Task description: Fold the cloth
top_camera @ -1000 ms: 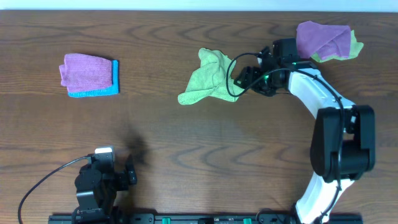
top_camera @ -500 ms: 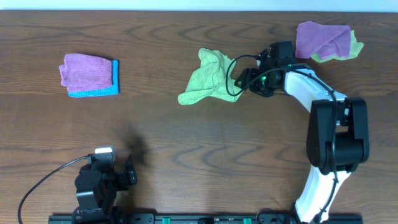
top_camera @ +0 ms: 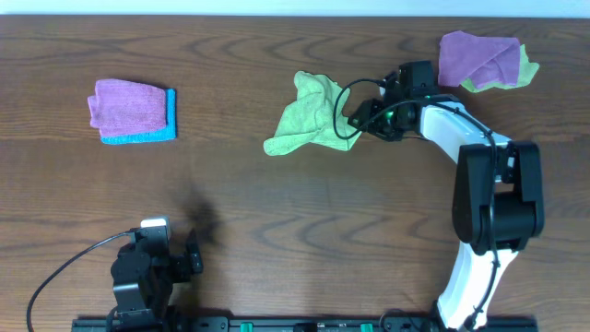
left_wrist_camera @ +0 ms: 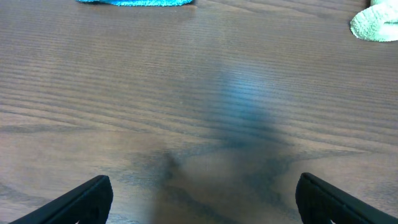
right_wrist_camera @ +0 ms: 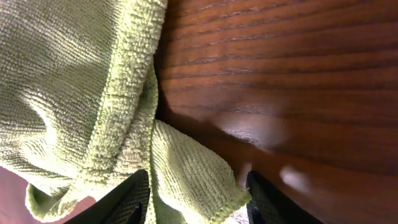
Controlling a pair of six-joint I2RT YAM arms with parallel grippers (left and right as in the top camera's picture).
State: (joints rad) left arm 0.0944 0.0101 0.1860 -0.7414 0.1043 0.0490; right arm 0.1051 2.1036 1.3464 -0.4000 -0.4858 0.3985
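DESK: Left to right, what has changed in the last second?

PHOTOGRAPHER: On the left, nothing; a folded purple cloth sits on a blue cloth at the far side of the table, and the left gripper is parked low at the near edge, its jaws spread wide over bare wood and holding nothing.

DESK: And the cloth?

PHOTOGRAPHER: The lime-green cloth lies crumpled at centre, unmoved and unfolded; the change is at its right edge, where the right gripper has been narrowing around a loose corner flap, and the arm's elbow has swung slightly inward.

DESK: Is it gripped?

PHOTOGRAPHER: Cannot tell; the fingers straddle the flap about half closed, but whether they bite the fabric is not clear; I read it as a pinch in progress, the fold itself not yet begun.

DESK: The arm's pose?

PHOTOGRAPHER: It reaches forward from the near right and hooks left, wrist low at the cloth; beyond it, top right, a purple-and-green heap lies well apart.
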